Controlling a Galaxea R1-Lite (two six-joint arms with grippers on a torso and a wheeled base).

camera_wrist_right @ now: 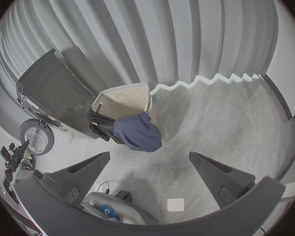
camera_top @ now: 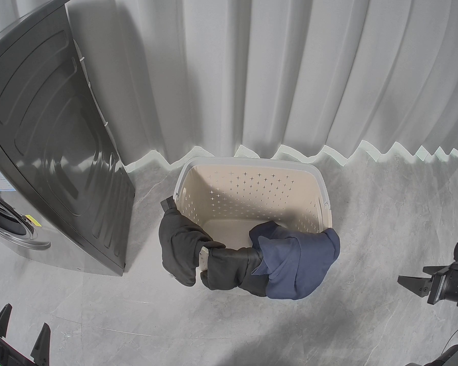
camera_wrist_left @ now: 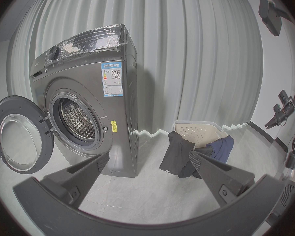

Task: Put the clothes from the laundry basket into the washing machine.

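Over the near rim of the laundry basket [camera_top: 249, 161] hang a black garment [camera_top: 180, 242] and a blue garment [camera_top: 295, 265]. Beside it on the floor [camera_top: 381, 219] stands the washing machine [camera_wrist_left: 88, 92], its door [camera_wrist_left: 21, 133] open. The left fingers [camera_wrist_left: 85, 172] and right fingers [camera_wrist_right: 85, 172] are spread wide, empty.

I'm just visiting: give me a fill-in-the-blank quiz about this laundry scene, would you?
The round door of the dark grey washing machine stands ____.
Over the beige plastic laundry basket hang a black garment and a ____ one.
The left gripper and the right gripper both hold ____.
Missing words: open; blue; nothing.
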